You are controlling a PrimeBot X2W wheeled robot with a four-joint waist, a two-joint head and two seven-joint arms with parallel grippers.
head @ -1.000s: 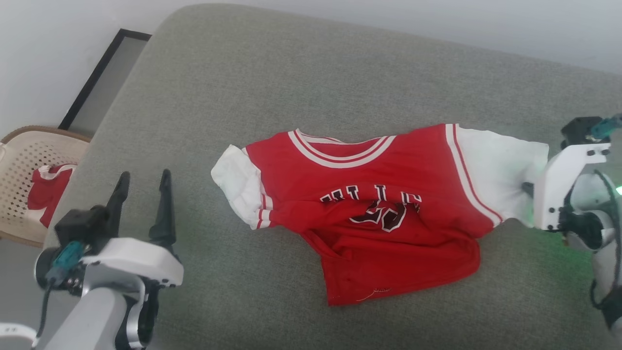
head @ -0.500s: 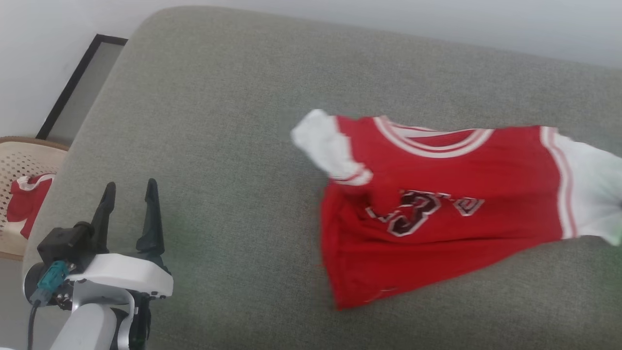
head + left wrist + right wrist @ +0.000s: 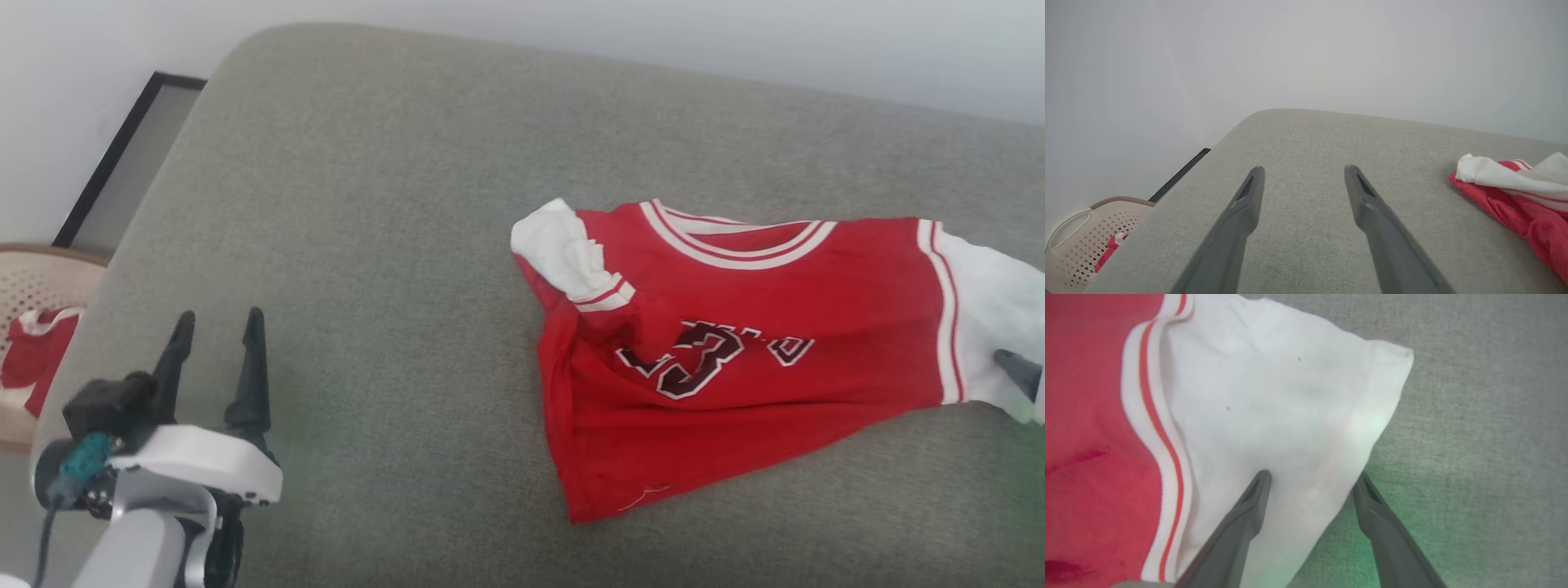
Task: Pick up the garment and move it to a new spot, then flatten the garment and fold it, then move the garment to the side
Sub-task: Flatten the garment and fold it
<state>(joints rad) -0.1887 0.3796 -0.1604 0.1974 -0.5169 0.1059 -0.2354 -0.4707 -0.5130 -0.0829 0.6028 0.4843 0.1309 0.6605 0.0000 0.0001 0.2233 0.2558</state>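
The garment [image 3: 735, 327], a red jersey with white sleeves and a dark "23", lies rumpled on the right half of the grey cushion [image 3: 392, 245]. Its left sleeve is folded over and its hem points toward me. My right gripper [image 3: 1312, 475] is open and straddles the right white sleeve [image 3: 1274, 396]: one finger rests over the cloth, the other at the sleeve's edge above the cushion. One dark fingertip [image 3: 1016, 371] shows at the head view's right edge. My left gripper [image 3: 220, 317] is open and holds nothing at the lower left, well apart from the garment [image 3: 1515, 192].
A beige perforated basket [image 3: 24, 278] holding another red-and-white cloth [image 3: 33, 359] stands off the cushion's left edge. Behind it, a black skirting strip runs along the foot of the white wall. Bare cushion lies between my left gripper and the garment.
The garment has slid to the right across the cushion, dragged by its right sleeve, and its chest has spread out. The head view has also shifted. The left gripper stays open.
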